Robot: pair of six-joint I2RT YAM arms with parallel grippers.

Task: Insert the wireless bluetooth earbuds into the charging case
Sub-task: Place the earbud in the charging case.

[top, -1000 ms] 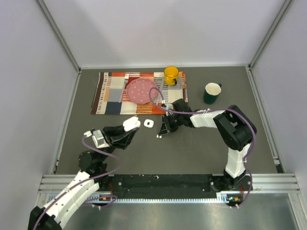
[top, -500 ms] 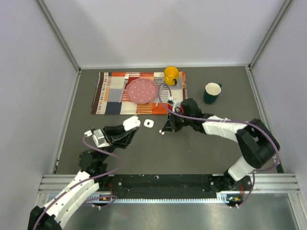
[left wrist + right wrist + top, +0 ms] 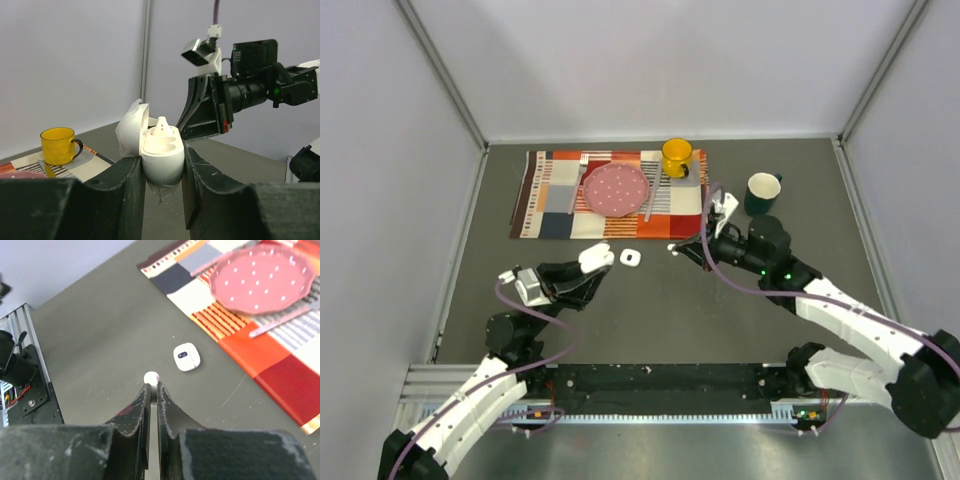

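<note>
Earbud (image 3: pixel 151 377) pinched at very tips of right pincer (image 3: pixel 151 389); could slip or twist out. Left pincer (image 3: pixel 161 170) clamps open charging case (image 3: pixel 159 147); misaligned approach risks knocking it askew.

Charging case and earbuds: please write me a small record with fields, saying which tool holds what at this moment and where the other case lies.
left tool: shut on the open charging case, lid tipped back
right tool: shut on one earbud, round head showing past the tips
second case: closed, flat on the table, near the placemat but not on it
task state: earbud not yet in the open charging case
</note>
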